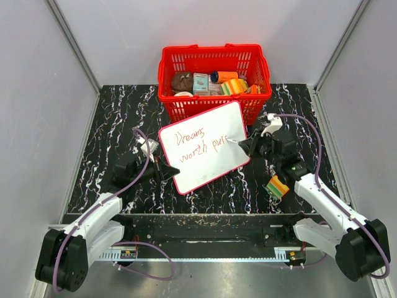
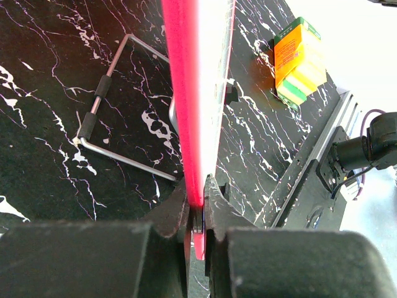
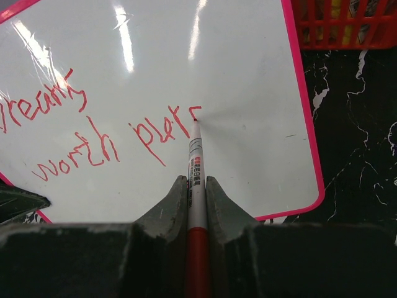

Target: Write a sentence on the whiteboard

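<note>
The whiteboard (image 1: 205, 147) stands tilted in front of the red basket, white with a red-pink rim. My left gripper (image 1: 162, 169) is shut on its lower left edge; the left wrist view shows the rim (image 2: 189, 112) edge-on, pinched between my jaws. The sentence (image 1: 200, 143) reads "Dreams worth pur" in red, in two lines, and shows in the right wrist view (image 3: 87, 133). My right gripper (image 1: 247, 146) is shut on the red-and-white marker pen (image 3: 196, 180). The pen tip touches the board at the last stroke.
A red basket (image 1: 214, 57) with several items stands behind the board. A green-orange-yellow box (image 1: 278, 186) lies on the black marbled table near my right arm, also in the left wrist view (image 2: 299, 61). A bent metal wire stand (image 2: 102, 118) lies behind the board.
</note>
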